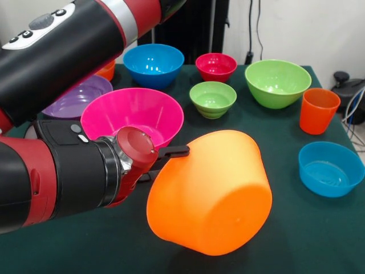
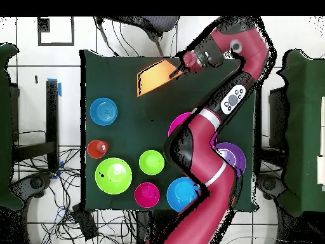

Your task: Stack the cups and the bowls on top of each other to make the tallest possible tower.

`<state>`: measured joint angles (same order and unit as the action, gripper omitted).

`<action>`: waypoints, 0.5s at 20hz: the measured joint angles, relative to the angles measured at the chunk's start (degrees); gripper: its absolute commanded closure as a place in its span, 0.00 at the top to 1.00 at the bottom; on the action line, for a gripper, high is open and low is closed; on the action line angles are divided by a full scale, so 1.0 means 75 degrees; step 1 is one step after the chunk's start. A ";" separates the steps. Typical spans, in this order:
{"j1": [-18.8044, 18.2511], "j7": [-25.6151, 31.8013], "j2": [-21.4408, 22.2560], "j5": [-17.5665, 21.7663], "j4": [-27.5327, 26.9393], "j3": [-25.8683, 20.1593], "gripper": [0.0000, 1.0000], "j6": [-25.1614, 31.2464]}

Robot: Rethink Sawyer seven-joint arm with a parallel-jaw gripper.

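Tool (image 1: 165,162) clamped on large orange bowl (image 1: 211,194) rim, carried tilted above table (image 1: 319,240); next probably needs seating onto pink bowl (image 1: 134,111).

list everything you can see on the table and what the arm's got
large orange bowl: 1, orange, lifted and tipped on its side at the front of the table, rim pinched by the gripper
large pink bowl: 1, pink, upright just behind the gripper
purple bowl: 1, purple, beside the pink one, partly hidden by the arm
blue bowls: 2, one at the back, one shallow near the front right edge
red bowl: 1, small, back row
green bowls: 2, small one mid-table, bigger one to its right
orange cup: 1, upright, right side
small orange object: 1, mostly hidden behind the arm
table: 1, dark green cloth
gripper: 1, black fingers, shut on the large orange bowl's rim
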<state>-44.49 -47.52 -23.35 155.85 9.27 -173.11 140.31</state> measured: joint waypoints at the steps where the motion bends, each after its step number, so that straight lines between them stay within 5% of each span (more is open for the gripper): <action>1: -0.0001 0.0000 -0.0002 0.0002 0.0000 0.0000 1.00 0.0002; 8: -0.0010 0.0002 -0.0018 0.0026 0.0000 -0.0001 1.00 0.0031; 9: -0.0015 0.0003 -0.0020 0.0032 0.0000 -0.0001 0.00 0.0047; 10: -0.0018 0.0004 -0.0020 0.0030 0.0000 -0.0002 0.00 0.0065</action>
<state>-44.62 -47.49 -23.50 156.08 9.27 -173.13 140.80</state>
